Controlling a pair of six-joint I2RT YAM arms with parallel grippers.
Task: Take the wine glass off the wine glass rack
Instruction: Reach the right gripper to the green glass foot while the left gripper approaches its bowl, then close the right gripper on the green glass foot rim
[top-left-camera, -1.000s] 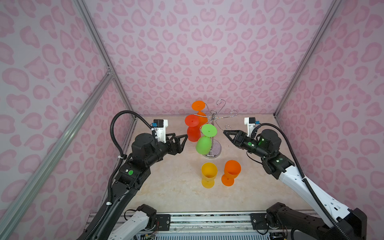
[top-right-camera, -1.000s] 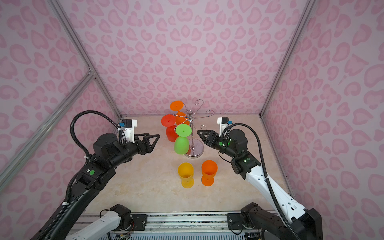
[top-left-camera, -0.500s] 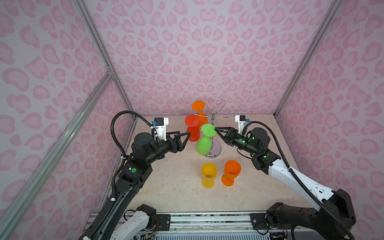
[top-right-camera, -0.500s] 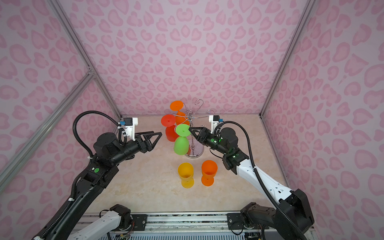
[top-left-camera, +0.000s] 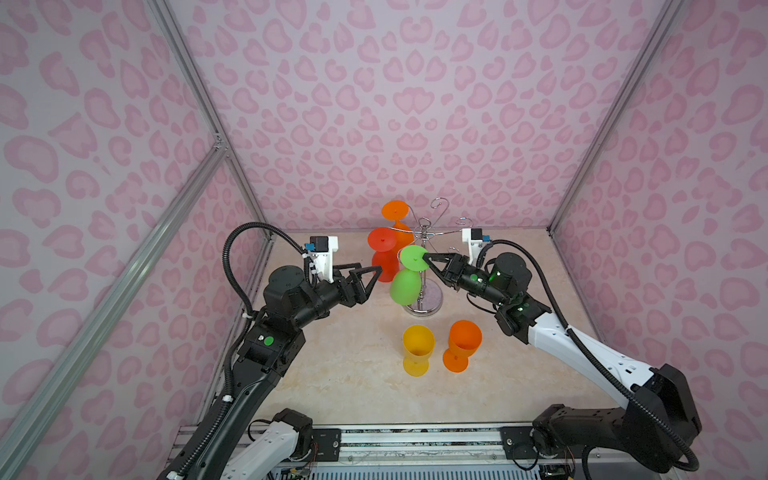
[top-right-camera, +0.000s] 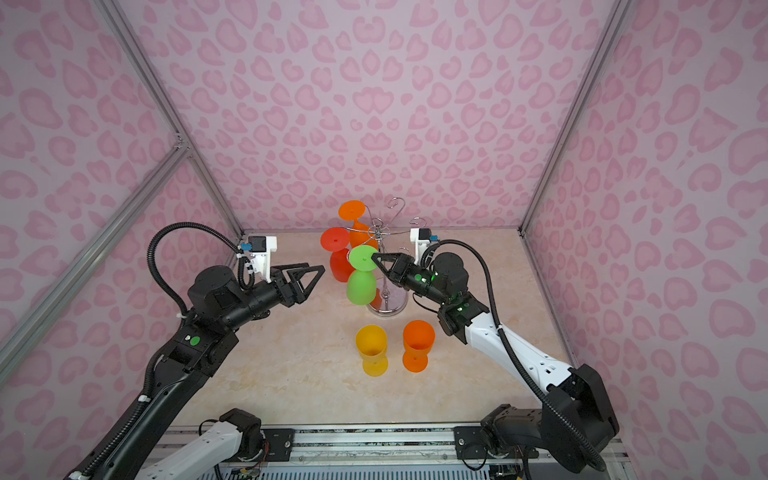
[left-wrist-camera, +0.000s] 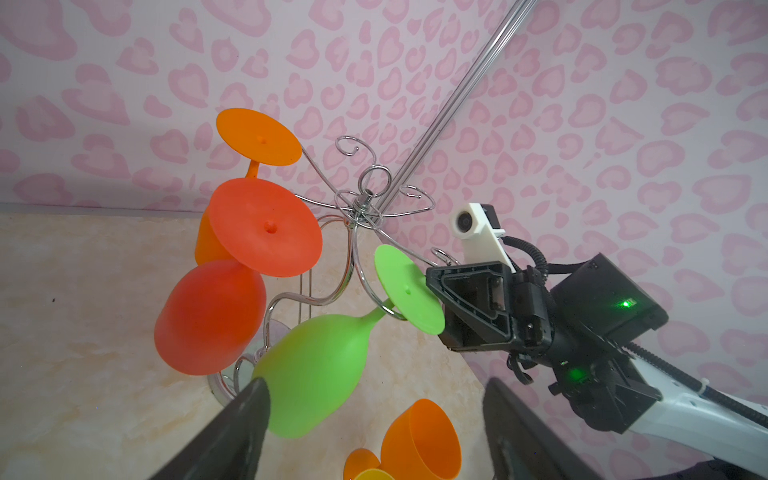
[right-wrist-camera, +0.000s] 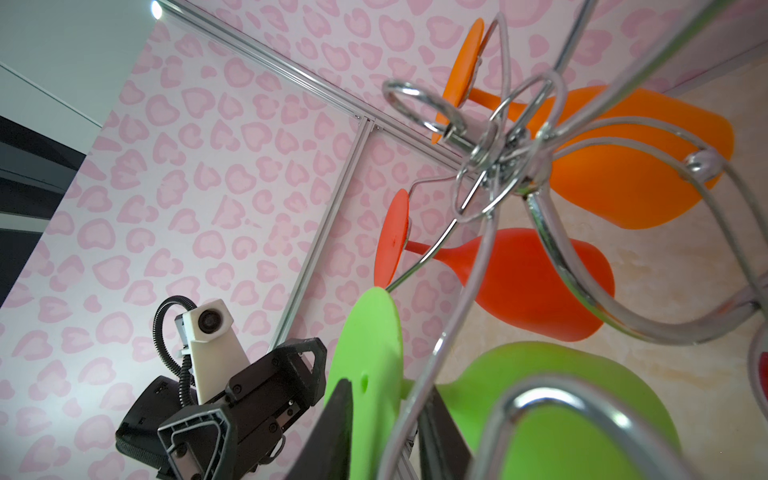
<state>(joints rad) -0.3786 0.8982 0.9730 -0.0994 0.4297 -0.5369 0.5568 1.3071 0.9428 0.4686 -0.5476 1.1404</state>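
The wine glass rack (top-left-camera: 428, 297) (top-right-camera: 392, 301) (left-wrist-camera: 365, 208) (right-wrist-camera: 498, 162) stands at the back middle of the table. A green wine glass (top-left-camera: 405, 286) (top-right-camera: 361, 286) (left-wrist-camera: 316, 361) (right-wrist-camera: 561, 395) hangs upside down from its front hook. My right gripper (top-left-camera: 426, 258) (top-right-camera: 374, 257) (left-wrist-camera: 432, 286) (right-wrist-camera: 386, 419) is closing on that glass's round foot, one finger on each face. My left gripper (top-left-camera: 370, 268) (top-right-camera: 316, 267) (left-wrist-camera: 374, 382) hangs open and empty just left of the rack, and the green bowl sits by one fingertip in the left wrist view.
A red glass (top-left-camera: 382, 257) and an orange glass (top-left-camera: 397, 216) also hang on the rack's left and back hooks. A yellow glass (top-left-camera: 417, 349) and another orange glass (top-left-camera: 463, 345) stand upright on the table in front of the rack. Pink walls enclose three sides.
My right gripper moved left to the rack, put its fingers either side of the green glass's foot and started closing on it. My left gripper edged slightly toward the rack and stayed open.
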